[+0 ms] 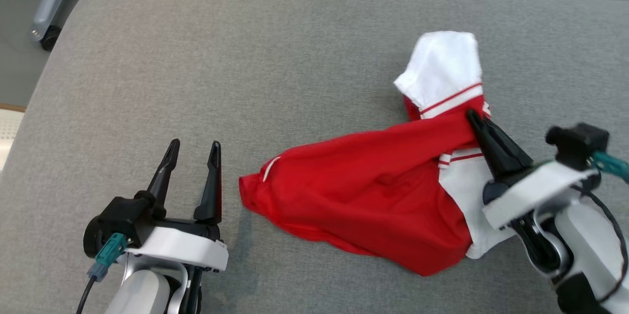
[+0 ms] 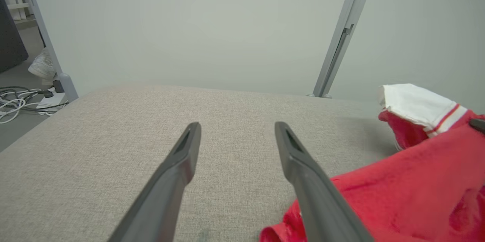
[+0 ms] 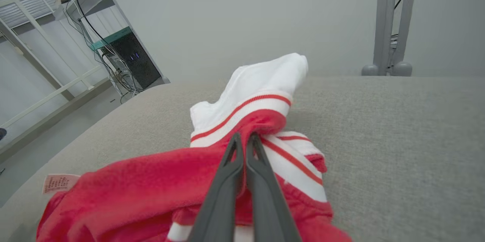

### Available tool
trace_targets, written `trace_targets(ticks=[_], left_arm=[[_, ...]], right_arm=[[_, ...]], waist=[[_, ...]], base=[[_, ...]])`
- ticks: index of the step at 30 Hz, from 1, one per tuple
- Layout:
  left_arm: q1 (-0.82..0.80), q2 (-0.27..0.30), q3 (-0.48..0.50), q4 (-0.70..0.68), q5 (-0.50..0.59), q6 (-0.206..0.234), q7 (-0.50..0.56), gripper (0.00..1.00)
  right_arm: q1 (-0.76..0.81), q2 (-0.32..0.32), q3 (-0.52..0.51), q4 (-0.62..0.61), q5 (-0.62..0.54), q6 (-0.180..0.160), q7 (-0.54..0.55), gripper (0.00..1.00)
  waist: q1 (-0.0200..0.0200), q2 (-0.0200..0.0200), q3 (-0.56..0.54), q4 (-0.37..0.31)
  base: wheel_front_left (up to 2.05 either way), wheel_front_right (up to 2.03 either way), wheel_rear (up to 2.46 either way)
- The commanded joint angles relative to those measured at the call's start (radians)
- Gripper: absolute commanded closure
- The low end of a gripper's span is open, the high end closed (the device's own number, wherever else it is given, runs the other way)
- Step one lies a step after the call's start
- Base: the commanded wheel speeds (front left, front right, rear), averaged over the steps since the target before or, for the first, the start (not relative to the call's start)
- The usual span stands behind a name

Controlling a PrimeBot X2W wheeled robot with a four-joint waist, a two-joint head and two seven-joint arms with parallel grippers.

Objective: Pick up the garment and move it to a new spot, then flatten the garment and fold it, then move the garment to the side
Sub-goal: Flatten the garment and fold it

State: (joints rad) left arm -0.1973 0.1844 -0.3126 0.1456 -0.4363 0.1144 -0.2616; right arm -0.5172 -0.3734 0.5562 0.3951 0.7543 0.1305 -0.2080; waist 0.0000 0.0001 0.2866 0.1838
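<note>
Right gripper [image 1: 477, 118] pinching a red and white garment [image 1: 373, 191] on a grey padded surface [image 1: 245, 58].
The right arm reaches in from the lower right, its fingers closed on red fabric beside a striped white cuff. The left gripper [image 1: 194, 144] is spread wide, just left of the garment, holding nothing. The right wrist view adds a pink label [image 3: 57, 183] at the garment's edge.
</note>
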Motion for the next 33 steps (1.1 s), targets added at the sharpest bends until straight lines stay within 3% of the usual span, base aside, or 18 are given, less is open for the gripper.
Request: trace_targets(ticks=[1,9,16,17,19,20,21,33], left_arm=[[0.009,0.008,0.005,-0.002,0.005,-0.001,-0.004,0.00],[0.035,0.024,0.020,-0.020,0.001,0.010,-0.003,0.00],[0.044,0.027,0.014,-0.032,-0.005,0.017,0.010,0.00],[0.046,0.028,0.013,-0.032,-0.005,0.017,0.011,0.00],[0.049,0.027,0.009,-0.034,-0.004,0.020,0.012,0.00],[0.051,0.027,0.008,-0.035,-0.005,0.020,0.012,0.00],[0.054,0.028,0.008,-0.036,-0.007,0.020,0.013,0.00],[0.106,0.042,0.017,-0.061,-0.018,0.046,0.017,0.00]], right_arm=[[0.027,-0.004,-0.018,-0.017,-0.006,0.000,-0.015,1.00],[0.331,0.069,-0.251,-0.201,-0.071,0.000,-0.057,1.00],[0.469,0.195,-0.368,-0.183,-0.093,0.000,-0.058,1.00],[0.475,0.205,-0.370,-0.168,-0.093,0.000,-0.057,0.90],[0.477,0.220,-0.379,-0.147,-0.101,0.000,-0.058,0.42],[0.475,0.226,-0.386,-0.141,-0.108,0.000,-0.058,0.07],[0.473,0.231,-0.396,-0.142,-0.116,0.000,-0.058,0.00],[0.545,0.248,-0.565,-0.312,-0.341,0.000,-0.050,0.00]], waist=[[0.0000,-0.0001,-0.008,-0.014],[0.0000,-0.0001,-0.018,-0.073],[0.0000,-0.0001,-0.028,-0.102],[0.0000,-0.0001,-0.029,-0.104],[0.0000,-0.0001,-0.031,-0.108],[0.0000,-0.0001,-0.032,-0.110],[0.0000,-0.0001,-0.034,-0.112],[0.0000,-0.0001,-0.085,-0.127]], base=[[0.00,0.00,0.00],[0.00,0.00,0.00],[0.00,0.00,0.00],[0.00,0.00,0.00],[0.00,0.00,0.00],[0.00,0.00,0.00],[0.00,0.00,0.00],[0.00,0.00,0.00]])
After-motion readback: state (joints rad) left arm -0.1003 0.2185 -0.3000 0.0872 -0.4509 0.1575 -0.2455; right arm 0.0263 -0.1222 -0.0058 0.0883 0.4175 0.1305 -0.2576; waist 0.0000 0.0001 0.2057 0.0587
